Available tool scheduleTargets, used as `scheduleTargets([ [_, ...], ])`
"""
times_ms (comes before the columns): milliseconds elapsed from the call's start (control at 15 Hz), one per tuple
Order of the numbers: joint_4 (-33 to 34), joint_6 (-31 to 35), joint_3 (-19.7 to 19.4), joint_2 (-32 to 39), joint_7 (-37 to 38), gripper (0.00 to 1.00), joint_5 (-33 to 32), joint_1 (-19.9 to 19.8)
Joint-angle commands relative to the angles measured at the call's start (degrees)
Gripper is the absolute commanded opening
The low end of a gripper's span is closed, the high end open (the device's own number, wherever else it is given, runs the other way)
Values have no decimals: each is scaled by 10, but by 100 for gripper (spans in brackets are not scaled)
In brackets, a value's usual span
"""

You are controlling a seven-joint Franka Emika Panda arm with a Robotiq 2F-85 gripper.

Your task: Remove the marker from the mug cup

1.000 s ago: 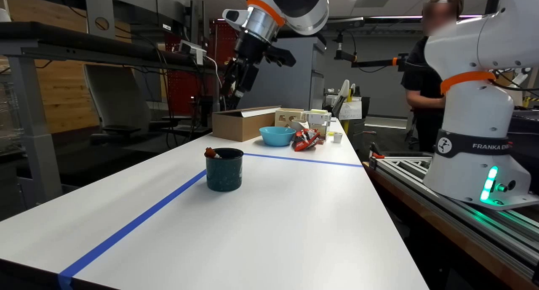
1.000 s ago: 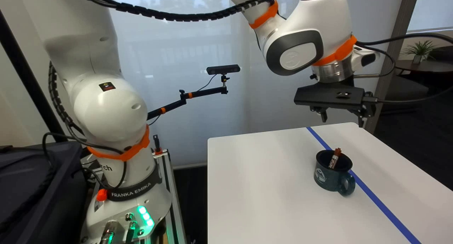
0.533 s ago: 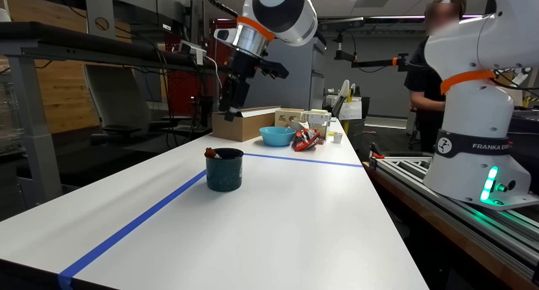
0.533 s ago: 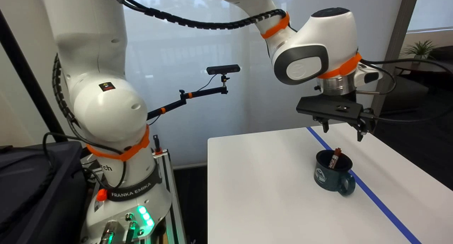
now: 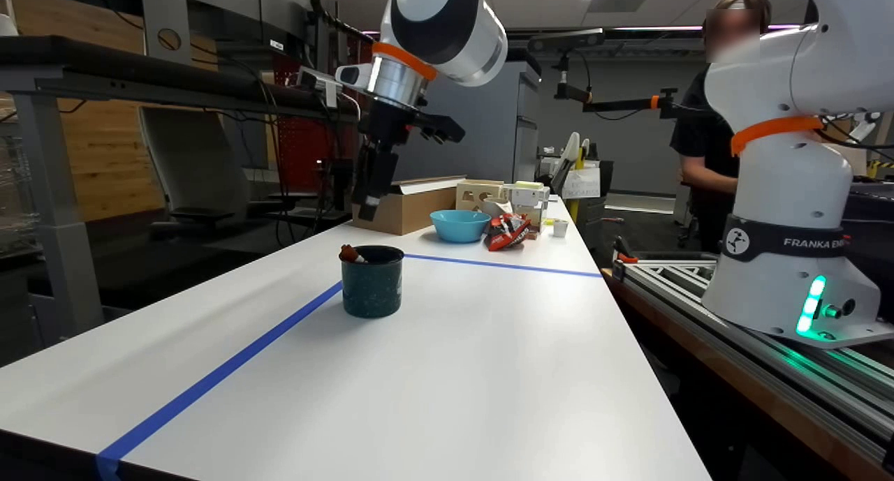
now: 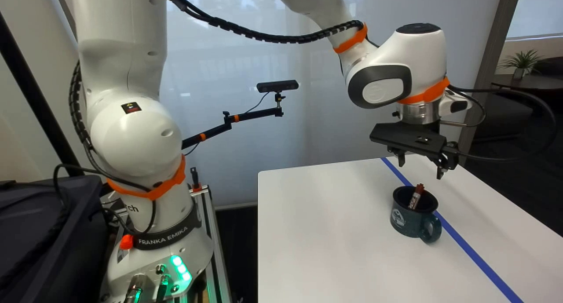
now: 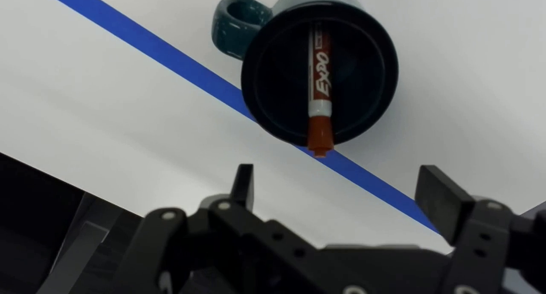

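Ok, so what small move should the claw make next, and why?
I'd probably ease the open claw down toward the marker. Its cap pokes out of the mug; the claw hangs higher in both exterior views, and in the wrist view the cap lies beyond the parted jaws, not yet between them.

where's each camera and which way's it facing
In an exterior view: elevated, looking down across the flat white tabletop; jointed white arm, base, black two-fingered claw show.
In an exterior view: low, facing along the tabletop toward the round turquoise bowl; same parts show.
Wrist view: on the wrist, facing down into the cylindrical dark teal mug; claw shows.
Both exterior views share the mug and slim reddish-brown marker.
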Motion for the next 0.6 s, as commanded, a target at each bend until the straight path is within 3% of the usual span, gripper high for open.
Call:
scheduleTargets([
  [0, 37, -24, 18, 38, -15, 90, 32, -21],
  [67, 41, -25, 22, 46, -16, 84, 34, -25],
  [200, 47, -28, 28, 60, -14, 84, 34, -32],
  [267, 43, -14, 123, 51, 39, 82, -41, -130],
  [333, 46, -15, 139, 57, 43, 85, -50, -145],
  [400, 49, -17, 166, 63, 52, 79, -64, -170],
  [533, 56, -17, 208, 74, 64, 77, -85, -215],
])
